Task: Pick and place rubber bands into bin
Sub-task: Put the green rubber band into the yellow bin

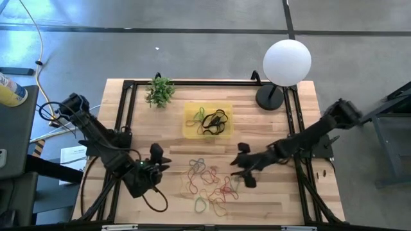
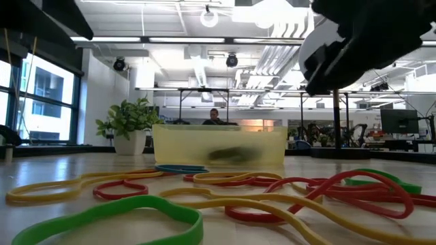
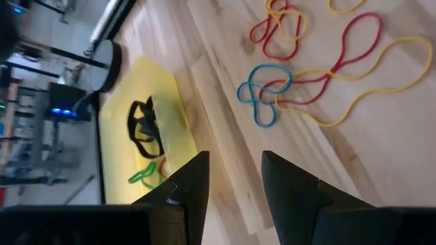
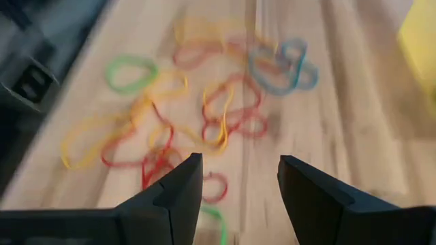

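Several loose rubber bands (image 1: pixel 209 186) in red, yellow, green, orange and blue lie spread on the wooden table near its front edge; they also show in the low view (image 2: pixel 204 197). The yellow bin (image 1: pixel 189 128) rests flat at the table's middle back with black and green bands (image 1: pixel 215 120) inside. My left gripper (image 1: pixel 157 159) hangs open left of the loose bands, pointing to the right. My right gripper (image 1: pixel 241 165) hangs open above the right side of the bands (image 4: pixel 204 116), slanting down. Neither has anything between its fingers.
A small green plant (image 1: pixel 159 91) stands at the back left of the table. A lamp with a white globe (image 1: pixel 287 62) has its dark base (image 1: pixel 270 97) at the back right. A black frame (image 1: pixel 125 115) runs around the table's edges.
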You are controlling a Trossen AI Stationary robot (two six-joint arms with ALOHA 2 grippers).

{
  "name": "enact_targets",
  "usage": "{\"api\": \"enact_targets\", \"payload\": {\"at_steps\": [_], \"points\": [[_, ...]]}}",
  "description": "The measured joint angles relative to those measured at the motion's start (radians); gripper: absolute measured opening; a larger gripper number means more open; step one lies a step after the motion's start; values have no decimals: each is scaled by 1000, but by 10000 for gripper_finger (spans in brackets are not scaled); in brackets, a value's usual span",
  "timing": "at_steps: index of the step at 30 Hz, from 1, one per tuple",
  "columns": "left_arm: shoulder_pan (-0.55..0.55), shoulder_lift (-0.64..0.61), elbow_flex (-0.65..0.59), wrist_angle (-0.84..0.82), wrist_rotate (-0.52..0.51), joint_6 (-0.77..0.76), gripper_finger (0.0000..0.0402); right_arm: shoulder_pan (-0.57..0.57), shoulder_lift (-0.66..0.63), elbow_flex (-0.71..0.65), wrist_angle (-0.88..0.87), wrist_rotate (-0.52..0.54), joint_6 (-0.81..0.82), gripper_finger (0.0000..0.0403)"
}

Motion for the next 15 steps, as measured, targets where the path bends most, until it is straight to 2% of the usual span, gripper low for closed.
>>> {"api": "enact_targets", "payload": {"at_steps": [5,8,15], "points": [[-42,0,-24,-1,-71,-17,122,27,157,234,-342,0,66,181],[-50,0,-34,0,-78,-23,122,34,213,320,-510,10,126,181],[-50,0,-65,3,-80,-72,122,34,276,337,-555,-31,218,181]]}}
